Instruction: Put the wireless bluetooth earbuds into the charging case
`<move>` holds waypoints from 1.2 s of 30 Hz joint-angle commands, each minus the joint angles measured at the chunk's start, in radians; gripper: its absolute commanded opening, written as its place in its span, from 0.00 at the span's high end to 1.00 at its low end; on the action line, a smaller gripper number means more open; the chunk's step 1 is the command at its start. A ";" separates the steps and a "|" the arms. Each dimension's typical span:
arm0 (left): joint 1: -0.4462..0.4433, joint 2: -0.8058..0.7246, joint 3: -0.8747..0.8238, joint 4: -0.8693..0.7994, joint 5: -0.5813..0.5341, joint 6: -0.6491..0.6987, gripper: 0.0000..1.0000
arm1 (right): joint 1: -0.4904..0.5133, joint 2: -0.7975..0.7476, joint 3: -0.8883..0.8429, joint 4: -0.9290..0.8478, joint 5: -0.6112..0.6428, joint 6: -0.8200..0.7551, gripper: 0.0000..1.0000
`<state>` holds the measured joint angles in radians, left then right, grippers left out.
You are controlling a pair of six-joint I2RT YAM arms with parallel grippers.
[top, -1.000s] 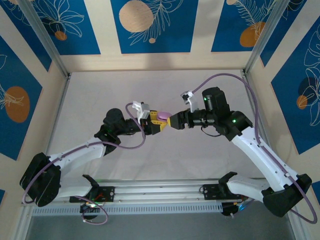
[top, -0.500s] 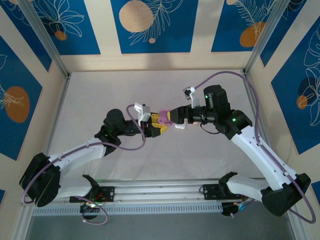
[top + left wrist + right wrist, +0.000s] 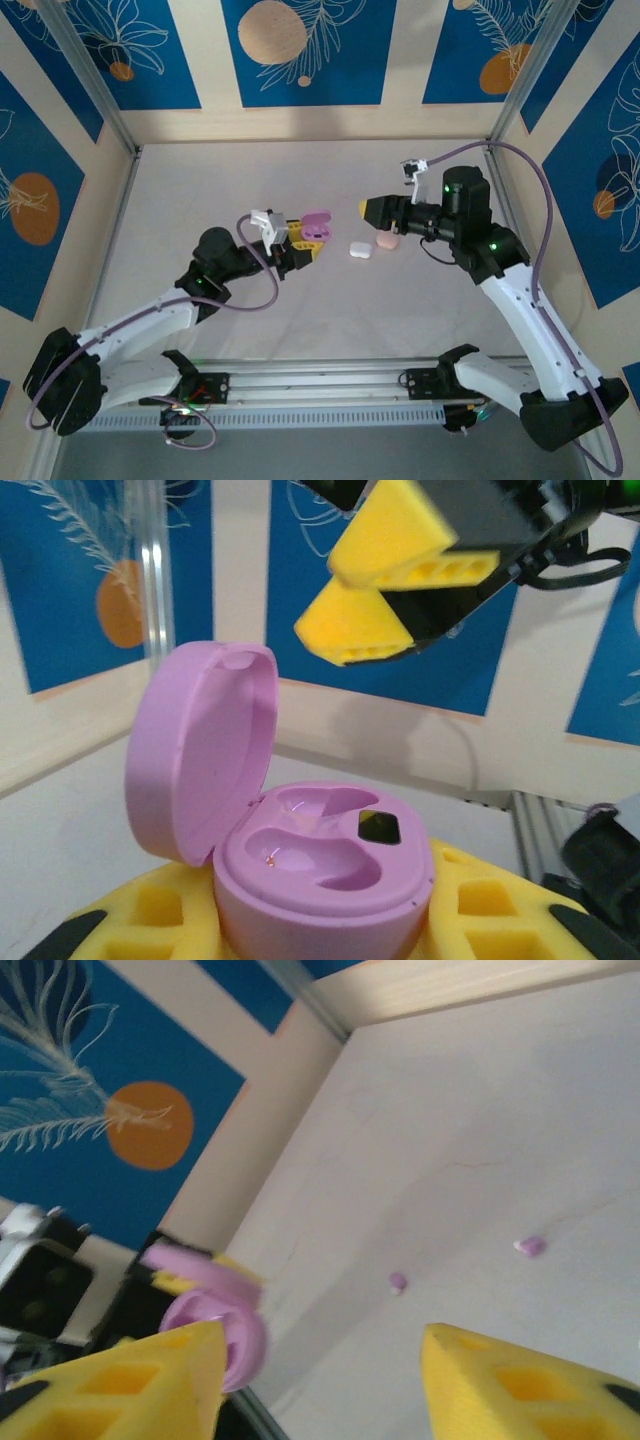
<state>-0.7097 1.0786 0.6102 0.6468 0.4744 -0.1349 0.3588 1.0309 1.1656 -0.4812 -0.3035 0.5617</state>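
The left gripper (image 3: pixel 306 243) clamped the open lilac case (image 3: pixel 320 870), base hidden, wells empty; the right gripper's (image 3: pixel 320 1380) jaws stood apart.

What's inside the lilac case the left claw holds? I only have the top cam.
Observer: Nothing. The left wrist view has the lilac case with its lid up and both wells empty.
Operator: Is the right claw carrying a bud?
Observer: No. The right claw is open, with nothing between its fingers.
Operator: Where are the lilac buds?
Observer: In the right wrist view, two lilac buds lie apart on the table.
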 commanded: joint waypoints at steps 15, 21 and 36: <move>-0.005 -0.304 -0.021 -0.234 -0.196 0.126 0.80 | 0.105 0.807 0.291 -0.193 0.059 0.043 0.58; -0.004 -0.358 -0.022 -0.305 -0.221 0.160 0.79 | 0.148 1.069 0.533 -0.269 0.086 0.109 0.60; -0.003 -0.395 -0.036 -0.353 -0.243 0.199 0.78 | 0.183 1.308 0.746 -0.372 0.177 0.202 0.61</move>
<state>-0.7097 0.6952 0.5819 0.2947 0.2485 0.0372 0.5285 2.3154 1.8721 -0.8066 -0.1379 0.7433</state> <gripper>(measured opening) 0.333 0.395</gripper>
